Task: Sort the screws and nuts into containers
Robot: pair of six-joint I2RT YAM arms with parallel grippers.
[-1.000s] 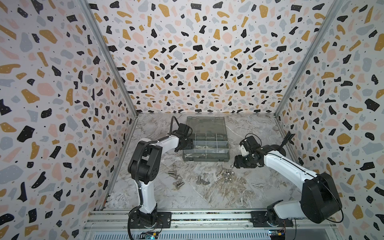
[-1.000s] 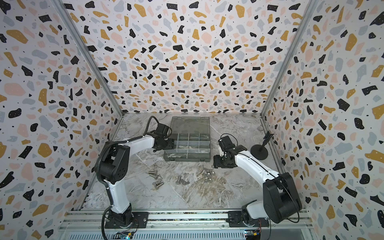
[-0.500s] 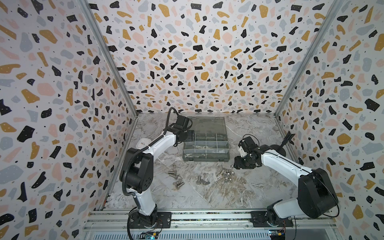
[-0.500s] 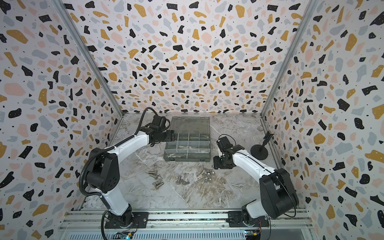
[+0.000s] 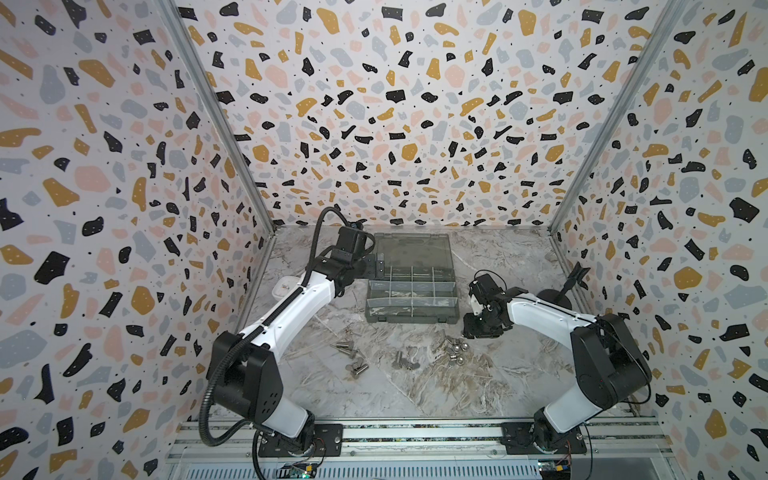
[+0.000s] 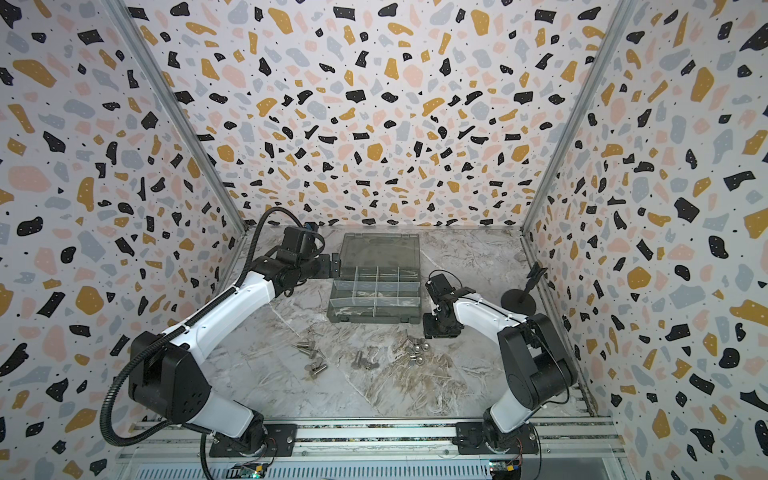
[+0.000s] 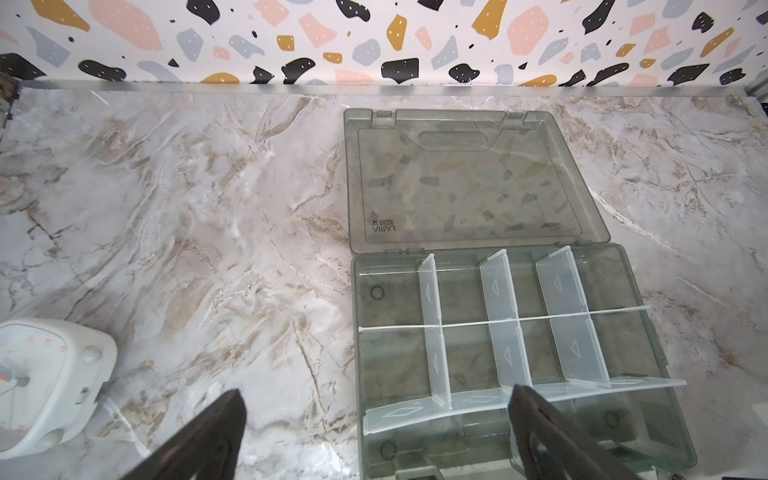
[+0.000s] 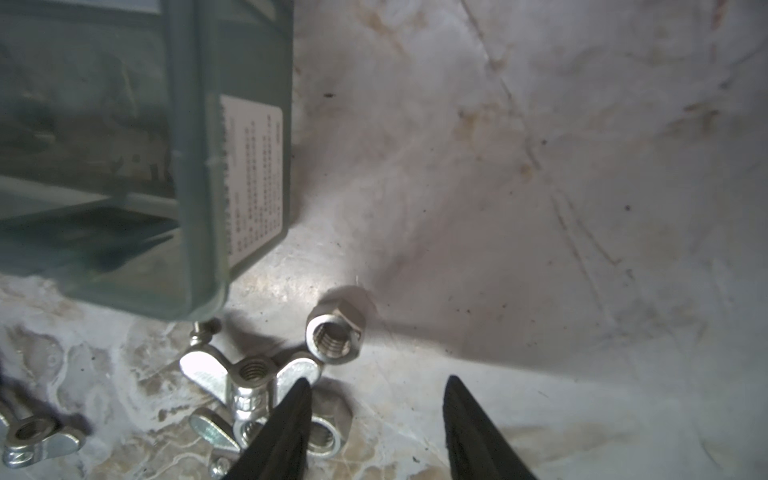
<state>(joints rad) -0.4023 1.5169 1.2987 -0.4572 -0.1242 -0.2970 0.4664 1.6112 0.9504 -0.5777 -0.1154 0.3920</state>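
Marble tabletop (image 5: 511, 386) carries everything. Grey translucent organiser box (image 5: 411, 321) sits mid-rear, lid (image 5: 412, 249) hinged fully back and lying flat; clear dividers split the tray into the containers (image 7: 465, 361). White case (image 7: 50, 382) lies on the table to the box's left, partly hidden under the left arm in both top views. Black stand (image 5: 557, 296) is near the right wall. Left gripper (image 7: 376, 392) is at the box's left rear corner, fingers spread wide with nothing between them, one over the tray, one over bare table. Right gripper (image 8: 378, 379) is low beside the box's front right corner, fingers part-way apart, only bare table between them. Nuts (image 5: 455, 353) lie loose in front of the box; hex nut (image 8: 334, 336) and wing nut (image 8: 249, 374) are just beyond the right fingertips. Screws (image 5: 351, 368) are scattered front-left of the box, apart from the nuts.
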